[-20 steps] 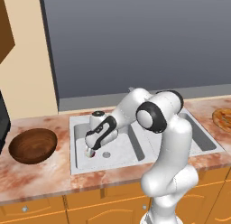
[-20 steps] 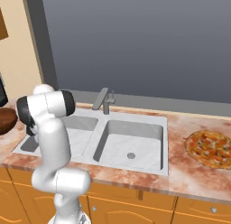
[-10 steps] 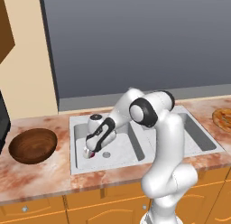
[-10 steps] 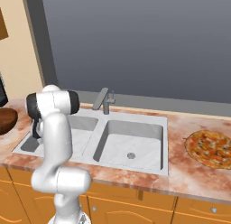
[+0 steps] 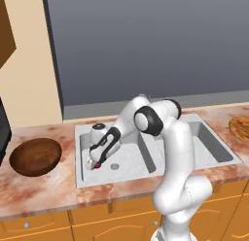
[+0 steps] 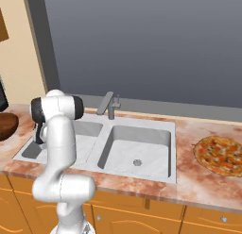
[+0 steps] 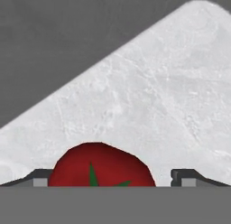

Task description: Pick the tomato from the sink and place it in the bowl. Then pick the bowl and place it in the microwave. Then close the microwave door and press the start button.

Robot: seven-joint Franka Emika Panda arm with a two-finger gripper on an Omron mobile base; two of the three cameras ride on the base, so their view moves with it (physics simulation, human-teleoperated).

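Observation:
The tomato [image 5: 98,164] lies on the floor of the left basin of the sink [image 5: 78,133], near the drain. My gripper [image 5: 94,162] is down in that basin, right at the tomato. In the hand view the tomato [image 7: 101,166] sits between the two fingertips [image 7: 39,178], and the open gripper [image 7: 111,179] has a gap only on the right side of it. The brown wooden bowl [image 5: 35,156] stands empty on the counter left of the sink, also at the left edge [image 6: 5,124] of the right base view. A dark edge of the microwave door [image 5: 4,133] shows at the far left.
A grey faucet [image 6: 108,104] rises behind the divider between the basins. The right basin [image 6: 142,148] holds nothing but its drain. A pizza [image 6: 220,155] lies on the counter at the far right. Wooden cabinet fronts run below the counter.
The arm has folded lower and the gripper has sunk a little further into the left basin onto the tomato. The jaws have stayed open. Bowl and tomato have not moved.

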